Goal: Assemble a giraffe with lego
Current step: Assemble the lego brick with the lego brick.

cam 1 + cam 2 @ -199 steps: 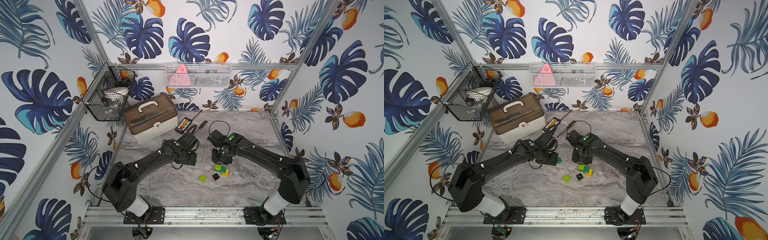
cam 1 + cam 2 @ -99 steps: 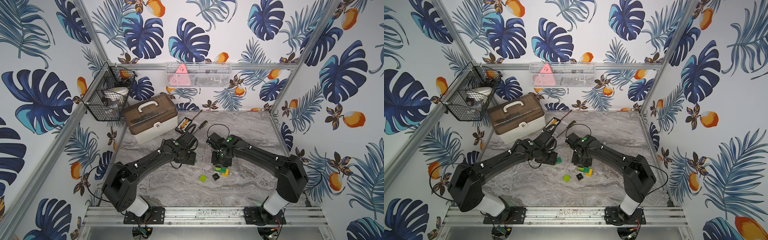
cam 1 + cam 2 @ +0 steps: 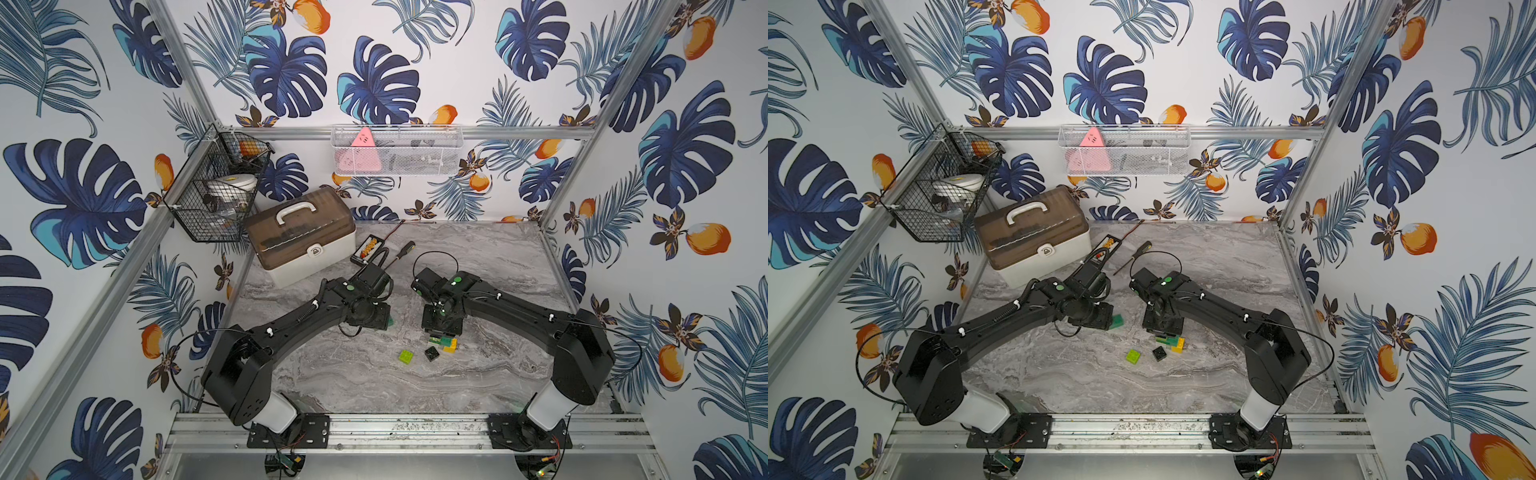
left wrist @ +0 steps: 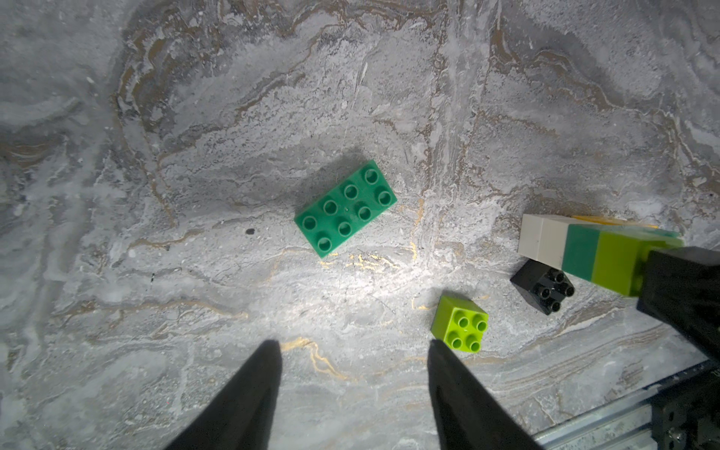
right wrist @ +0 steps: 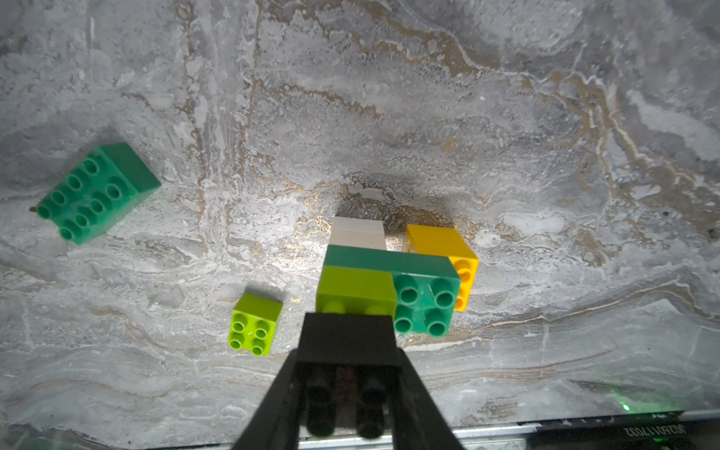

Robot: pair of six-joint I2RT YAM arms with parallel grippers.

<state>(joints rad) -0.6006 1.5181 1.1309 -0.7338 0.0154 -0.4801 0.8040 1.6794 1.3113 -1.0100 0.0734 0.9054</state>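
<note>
Right of table (image 3: 478, 266) centre: giraffe (image 5: 356, 286), part-built

Upright stack: white, dark-green, lime. My right gripper (image 5: 348, 354) is clamped on a black brick (image 5: 348, 331) directly over the lime top. Just beside, right: yellow brick (image 5: 438, 239). Near-left: loose lime brick (image 5: 255, 325). Further left: dark-green brick (image 4: 346, 208), near my left gripper (image 4: 352, 348), fingers apart, holding nothing.

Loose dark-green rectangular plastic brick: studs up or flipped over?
Studs up. The dark-green brick lies flat on the grey marble tabletop, eight studs showing in both wrist views.
</note>
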